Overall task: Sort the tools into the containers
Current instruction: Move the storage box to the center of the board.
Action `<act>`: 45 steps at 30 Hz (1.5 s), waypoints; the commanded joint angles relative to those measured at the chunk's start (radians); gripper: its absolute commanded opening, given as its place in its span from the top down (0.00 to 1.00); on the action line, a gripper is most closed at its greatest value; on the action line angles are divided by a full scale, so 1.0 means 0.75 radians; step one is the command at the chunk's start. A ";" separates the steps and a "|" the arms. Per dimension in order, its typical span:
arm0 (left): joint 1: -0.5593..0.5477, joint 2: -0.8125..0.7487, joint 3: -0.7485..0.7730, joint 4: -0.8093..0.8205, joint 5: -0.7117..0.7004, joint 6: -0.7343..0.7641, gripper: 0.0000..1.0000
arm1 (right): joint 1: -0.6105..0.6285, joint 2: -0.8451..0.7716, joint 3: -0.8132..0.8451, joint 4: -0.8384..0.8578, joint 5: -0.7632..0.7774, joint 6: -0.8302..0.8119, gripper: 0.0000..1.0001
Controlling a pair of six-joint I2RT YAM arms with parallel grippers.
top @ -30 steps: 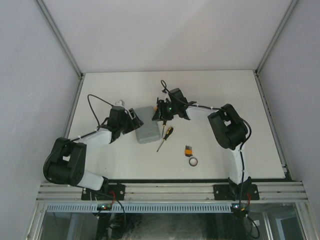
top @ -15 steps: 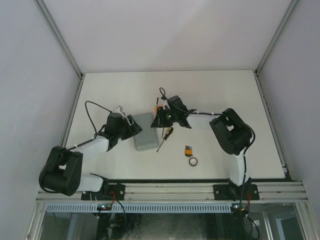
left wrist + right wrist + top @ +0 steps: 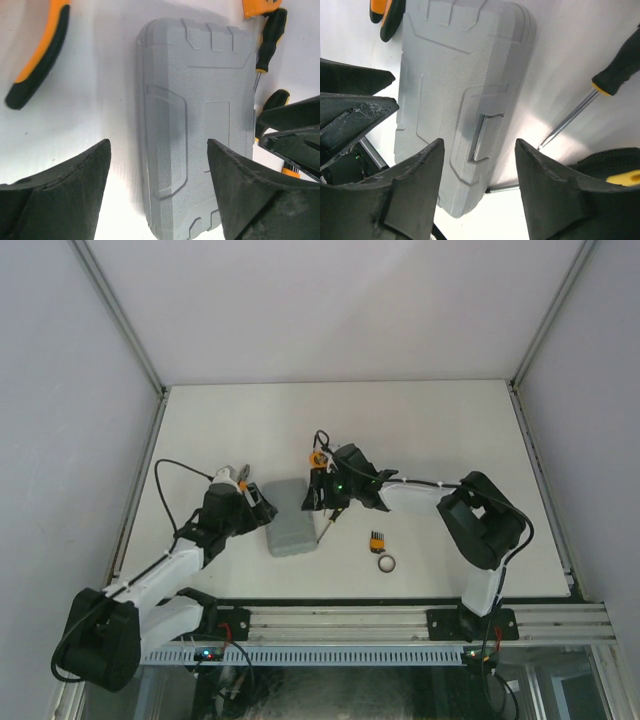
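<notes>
Status of left hand: released, jaws spread wide, nothing clamped. Located at centre left of the top view, just beside the left long edge of the tool case. In the left wrist view, dark fingers at the lower corners of the frame, with the case lid between and behind them. Contact with the case: cannot tell.

Status of right hand: released, jaws apart, nothing clamped. Located at the upper right corner of the case in the top view, facing the left hand across it. In the right wrist view, fingers on either side of the lower part of the case, near its latch.

Tool case: grey, rounded-rectangular, lid shut. Lying flat on the white worktop at the centre of the top view, between the two hands.

Tools, all outside the case, on the worktop:
- Orange-handled pliers: upper left of the left wrist view, apart from the case.
- Round orange tape measure: just above the right hand in the top view.
- First screwdriver: upper right of the left wrist view, just beside the case edge.
- Second screwdriver: below the first, partly hidden behind the right hand.
- Black-orange bit set: right of centre in the top view, apart from the case.
- Small ring: just below the bit set.
</notes>
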 commanded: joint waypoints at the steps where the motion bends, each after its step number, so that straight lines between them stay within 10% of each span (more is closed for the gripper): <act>1: -0.001 -0.125 0.047 -0.151 -0.157 -0.009 0.15 | -0.007 -0.167 0.006 -0.044 0.096 -0.069 0.39; 19: 0.001 -0.441 0.486 -0.748 -0.716 0.028 0.00 | -0.003 -0.641 -0.033 -0.257 0.475 -0.217 0.19; 31: 0.031 -0.511 0.474 -0.707 -0.673 0.085 0.00 | -0.016 -0.806 -0.085 -0.374 0.700 -0.326 0.11; 45: 0.031 -0.500 0.387 -0.709 -0.556 0.014 0.00 | -0.241 -0.929 -0.292 -0.333 0.511 -0.218 0.00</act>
